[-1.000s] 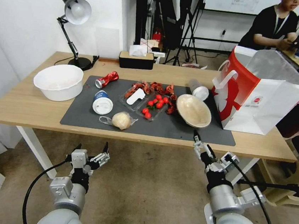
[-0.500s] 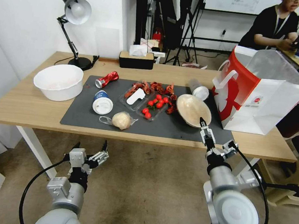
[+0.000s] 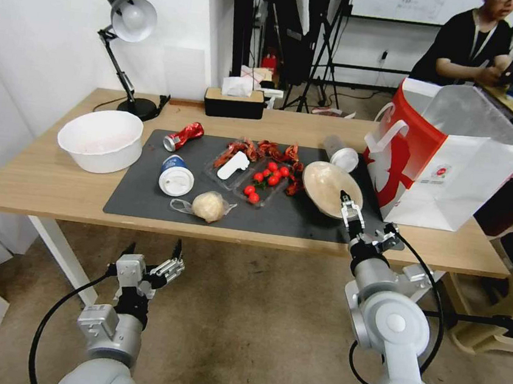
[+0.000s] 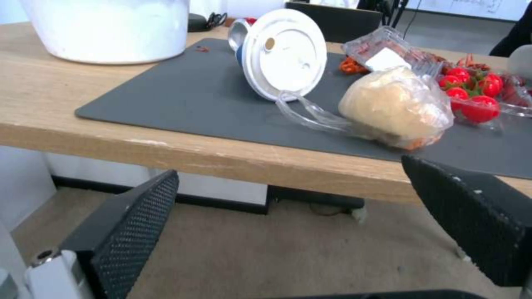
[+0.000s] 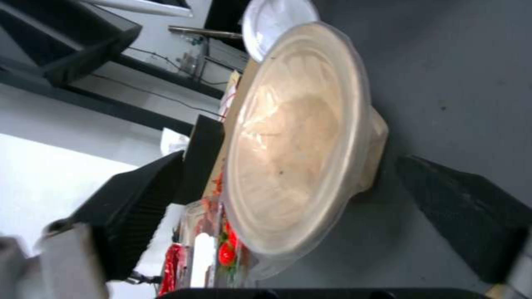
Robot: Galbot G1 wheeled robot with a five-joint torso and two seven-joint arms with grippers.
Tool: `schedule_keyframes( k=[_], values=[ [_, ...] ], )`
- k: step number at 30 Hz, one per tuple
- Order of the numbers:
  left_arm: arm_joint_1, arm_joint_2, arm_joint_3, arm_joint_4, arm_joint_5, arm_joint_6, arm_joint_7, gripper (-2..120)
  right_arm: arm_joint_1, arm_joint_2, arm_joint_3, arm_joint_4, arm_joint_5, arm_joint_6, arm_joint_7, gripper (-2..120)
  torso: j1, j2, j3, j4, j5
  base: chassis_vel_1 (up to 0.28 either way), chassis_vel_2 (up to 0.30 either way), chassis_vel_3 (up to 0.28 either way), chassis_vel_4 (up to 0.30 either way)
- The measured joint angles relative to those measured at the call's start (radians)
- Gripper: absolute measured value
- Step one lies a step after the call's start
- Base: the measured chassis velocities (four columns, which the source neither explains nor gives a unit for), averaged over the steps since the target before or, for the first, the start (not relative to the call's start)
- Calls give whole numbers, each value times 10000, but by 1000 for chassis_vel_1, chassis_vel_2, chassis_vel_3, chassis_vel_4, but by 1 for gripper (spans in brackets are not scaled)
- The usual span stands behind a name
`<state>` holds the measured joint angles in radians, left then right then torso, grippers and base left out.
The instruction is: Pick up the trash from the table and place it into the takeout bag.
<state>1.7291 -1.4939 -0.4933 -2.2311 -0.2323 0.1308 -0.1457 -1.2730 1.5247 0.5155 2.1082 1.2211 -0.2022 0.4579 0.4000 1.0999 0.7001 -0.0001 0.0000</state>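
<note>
On the table [image 3: 37, 181], the dark mat [image 3: 146, 199] holds a crushed red can [image 3: 183, 136], a blue-white lidded cup [image 3: 175, 175] on its side, a bagged pale bun [image 3: 208, 206], a beige shallow bowl [image 3: 329, 187] and a clear white-lidded cup [image 3: 341, 154]. The red-and-white takeout bag [image 3: 449, 157] stands open at the right end. My right gripper [image 3: 346, 206] is open at the bowl's near rim; the right wrist view has its fingers [image 5: 139, 207] on either side of the bowl [image 5: 299, 141]. My left gripper [image 3: 151, 260] hangs open in front of the table's front edge, facing the bun [image 4: 396, 106] and cup [image 4: 282, 52].
A large white bowl [image 3: 100, 139] and a desk lamp [image 3: 130, 20] occupy the left end, a tissue box [image 3: 234, 101] the back edge. Clear trays with cherry tomatoes [image 3: 265, 181] and red shells [image 3: 273, 151] lie mid-mat, left of the beige bowl.
My right arm has reached forward, bringing its gripper up to the beige bowl's near rim. The left arm has barely moved.
</note>
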Motion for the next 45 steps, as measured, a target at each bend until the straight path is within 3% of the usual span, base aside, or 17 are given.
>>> schedule_keyframes(
  k=[3,5,14,16,18,20,22,28,45],
  values=[
    [13,-1,-5,30,0,-62,0,100,278,-29,-1,-175,238,-26,408,89,0,0,0,1,-1,0,0,0,0],
    [21,-18,10,39,0,-92,0,100,382,-46,13,-387,421,-18,696,75,0,0,0,1,0,0,0,0,0],
    [39,-14,31,35,17,-105,0,100,353,-58,36,-419,596,-22,829,43,0,0,0,0,0,0,0,0,0],
    [43,-12,31,31,17,-107,0,100,352,-56,35,-419,598,-23,833,42,0,0,0,0,0,0,0,0,0],
    [54,-8,29,23,18,-118,0,100,349,-49,33,-418,600,-25,847,30,1,0,-1,0,0,0,0,0,0],
    [56,-7,28,21,19,-125,0,100,344,-47,32,-416,600,-26,851,28,0,0,-1,0,0,0,0,0,0],
    [72,-8,26,19,21,-176,0,100,313,-41,31,-403,600,-31,860,14,0,0,-1,1,0,0,0,0,0],
    [82,-17,28,18,27,-193,0,100,284,-43,32,-370,600,-33,860,0,0,0,-1,0,0,0,0,0,0],
    [140,-26,67,-77,114,-231,-13,100,74,-241,80,142,137,-30,513,0,0,0,-2,0,1,0,0,0,0]
  ],
)
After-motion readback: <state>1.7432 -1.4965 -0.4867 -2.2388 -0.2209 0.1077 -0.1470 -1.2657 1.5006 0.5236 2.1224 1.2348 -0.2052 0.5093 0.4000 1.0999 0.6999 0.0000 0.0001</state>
